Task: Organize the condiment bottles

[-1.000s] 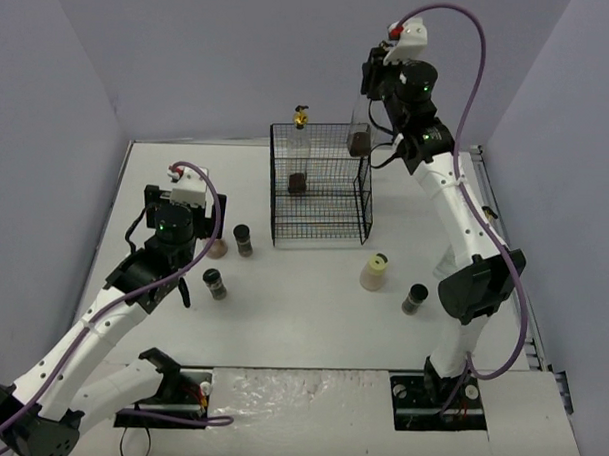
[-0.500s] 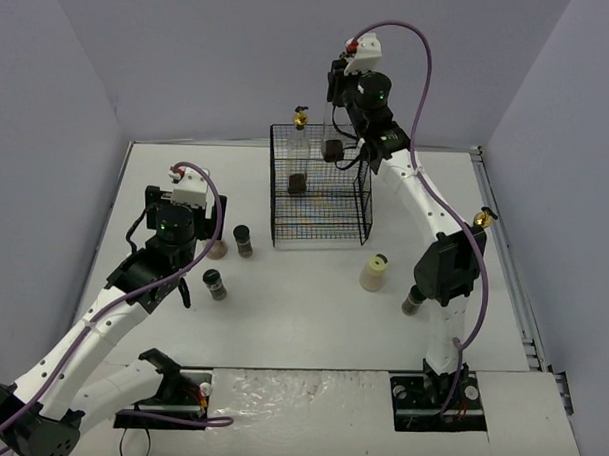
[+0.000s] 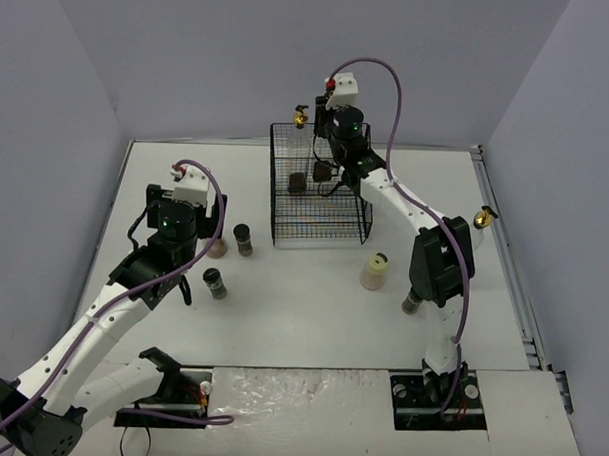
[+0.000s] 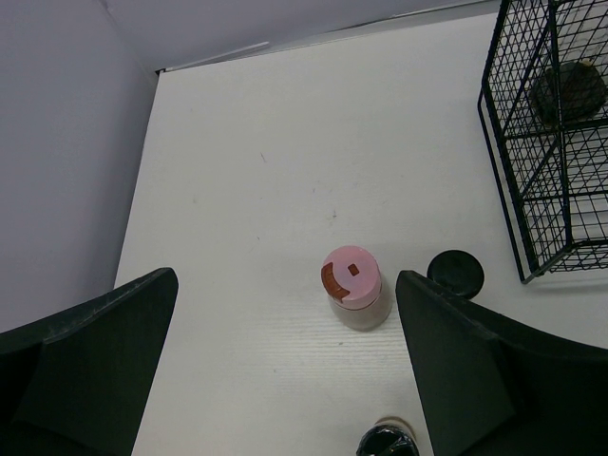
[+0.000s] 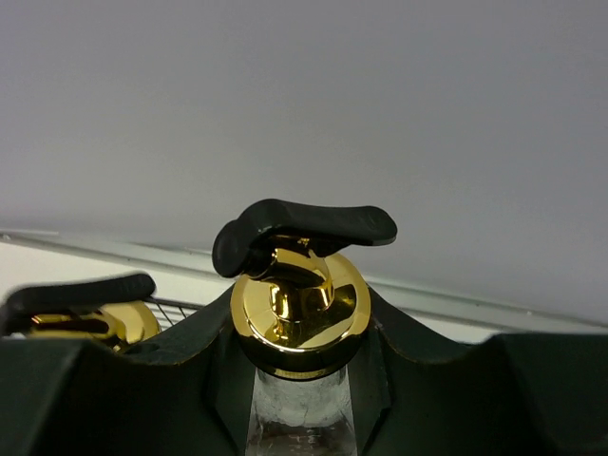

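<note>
My right gripper (image 3: 329, 152) is shut on the neck of a tall clear glass bottle (image 5: 296, 418) just under its gold spout (image 5: 299, 302). It holds the bottle upright over the black wire rack (image 3: 320, 221), with its brown base (image 3: 321, 172) inside the rack's outline. A second gold-spouted bottle (image 3: 300, 119) stands in the rack's back left; its spout (image 5: 87, 321) shows beside the held one. My left gripper (image 4: 287, 277) hangs open above the pink-capped jar (image 4: 351, 285), apart from it. Black-capped jars (image 3: 243, 238) (image 3: 215, 283) stand near it.
A cream-yellow-capped jar (image 3: 374, 271) and another dark jar (image 3: 415, 299) stand in front of the rack at right. A third gold spout (image 3: 482, 218) shows near the table's right edge, behind my right arm. Grey walls close in the table on three sides.
My right arm has swung left, carrying the bottle from the rack's right side to over the rack, beside the bottle there. The left arm has hardly moved.
</note>
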Motion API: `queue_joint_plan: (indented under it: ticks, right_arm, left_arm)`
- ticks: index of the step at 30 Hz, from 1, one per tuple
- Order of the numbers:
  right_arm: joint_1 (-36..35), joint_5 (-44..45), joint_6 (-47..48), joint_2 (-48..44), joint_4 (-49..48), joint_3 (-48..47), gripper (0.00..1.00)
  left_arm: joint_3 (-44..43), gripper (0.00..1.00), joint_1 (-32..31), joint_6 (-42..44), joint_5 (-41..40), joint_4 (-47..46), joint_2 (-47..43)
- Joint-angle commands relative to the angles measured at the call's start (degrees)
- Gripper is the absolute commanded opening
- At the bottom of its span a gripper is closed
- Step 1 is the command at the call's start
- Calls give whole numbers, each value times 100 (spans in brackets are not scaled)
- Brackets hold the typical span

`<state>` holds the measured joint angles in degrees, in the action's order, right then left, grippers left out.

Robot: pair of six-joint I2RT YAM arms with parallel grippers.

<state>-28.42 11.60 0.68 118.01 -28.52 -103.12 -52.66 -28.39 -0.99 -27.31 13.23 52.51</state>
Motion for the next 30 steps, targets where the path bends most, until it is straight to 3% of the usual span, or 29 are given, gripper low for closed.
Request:
queue_joint_plan:
  ticks: [1, 7, 10, 14, 30]
  right_arm:
    - [-23, 348, -59, -260, -1499, 121, 0]
    - [-30, 405, -59, -217, -1517, 408, 2]
    - [-31, 431, -239, -208, -1440, 458, 10]
    - [-33, 431, -261, -317, -1468, 629, 29]
    - [-55, 229, -197, -1318, -1515, 1507, 70]
  left_arm:
    - [-200, 97, 55, 62, -37, -234, -22]
    - [-200, 97, 71, 56, -2, -234, -30]
    - [-209, 97, 79, 47, -2, -234, -13]
    - [-202, 97, 88, 47, 41, -225, -13]
    - [-218, 97, 115, 23, 92, -205, 5]
